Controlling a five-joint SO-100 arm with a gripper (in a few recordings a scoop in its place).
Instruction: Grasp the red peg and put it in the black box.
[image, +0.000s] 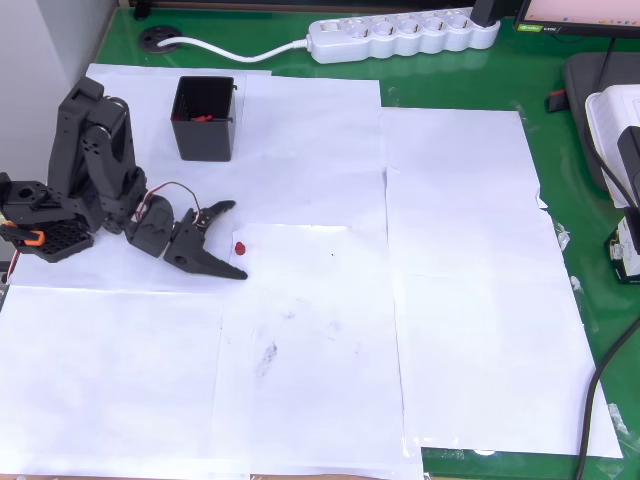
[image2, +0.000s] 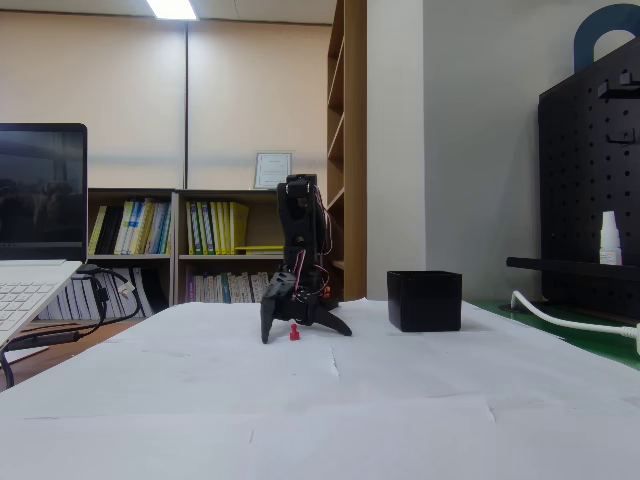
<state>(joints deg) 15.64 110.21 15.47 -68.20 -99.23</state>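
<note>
One red peg (image: 239, 247) standing upright on white paper (image: 450, 300), between spread end effector (image: 236, 240) fingers, black box (image: 205, 120) well apart.

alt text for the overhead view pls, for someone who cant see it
A black robot arm's open gripper lies low on white paper, its fingers either side of the red peg. The black box, with something red inside, stands beyond the arm, near a white power strip.

White paper (image: 300, 380) is lying bare around the red peg (image: 239, 247); only the black box (image: 206, 120), seemingly well apart, is standing nearby.
</note>
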